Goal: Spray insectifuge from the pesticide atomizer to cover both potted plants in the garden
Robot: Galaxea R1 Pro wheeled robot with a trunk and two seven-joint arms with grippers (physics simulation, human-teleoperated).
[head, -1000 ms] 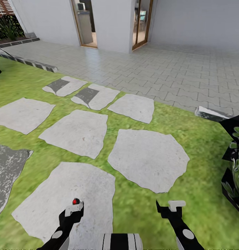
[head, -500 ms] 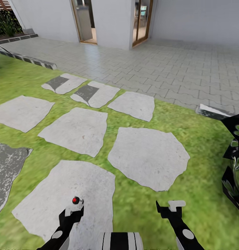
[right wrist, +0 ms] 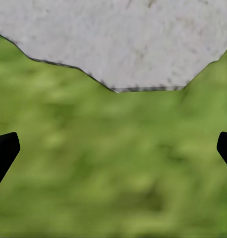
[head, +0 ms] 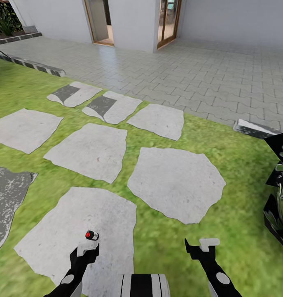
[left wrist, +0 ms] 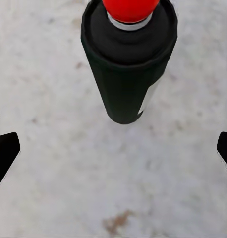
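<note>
Evidently the left end effector hangs spread wide and empty above a dark cylinder with a red top and a white strip, standing upright on a pale stepping stone in the lawn. I take this for the pesticide atomizer, though no trigger head is clear, and the fingers look posed to straddle it. The right end effector is equally wide and empty over grass. Against the earlier frames the whole view has slid, so the camera has moved while both arms keep their place.
</note>
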